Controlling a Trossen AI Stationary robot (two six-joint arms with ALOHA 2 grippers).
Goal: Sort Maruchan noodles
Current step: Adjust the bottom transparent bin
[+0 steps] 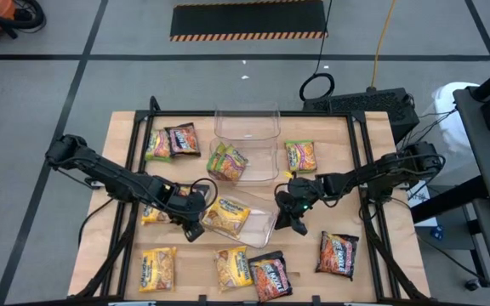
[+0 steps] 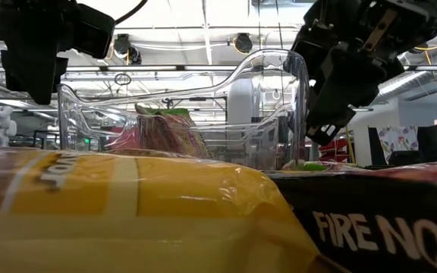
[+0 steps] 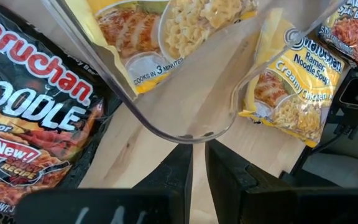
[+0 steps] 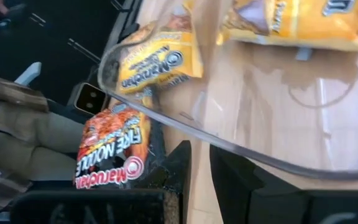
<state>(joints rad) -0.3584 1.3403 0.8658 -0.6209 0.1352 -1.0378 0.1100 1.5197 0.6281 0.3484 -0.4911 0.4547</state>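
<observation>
My left gripper [image 1: 196, 228] hovers with fingers nearly together, a narrow gap showing, gripping nothing. The yellow rectangular ramen packet [image 1: 225, 216] lies just beside it, toward the right arm, inside the clear plastic bin [image 1: 260, 225] at table centre, long axis running across the table between the two arms. My right gripper [image 1: 291, 219], fingers likewise close together and empty, hangs at the bin's opposite rim. Left is nearer, I judge. Other packets lie scattered on the wooden tabletop [image 1: 304, 272]; grey floor surrounds it.
</observation>
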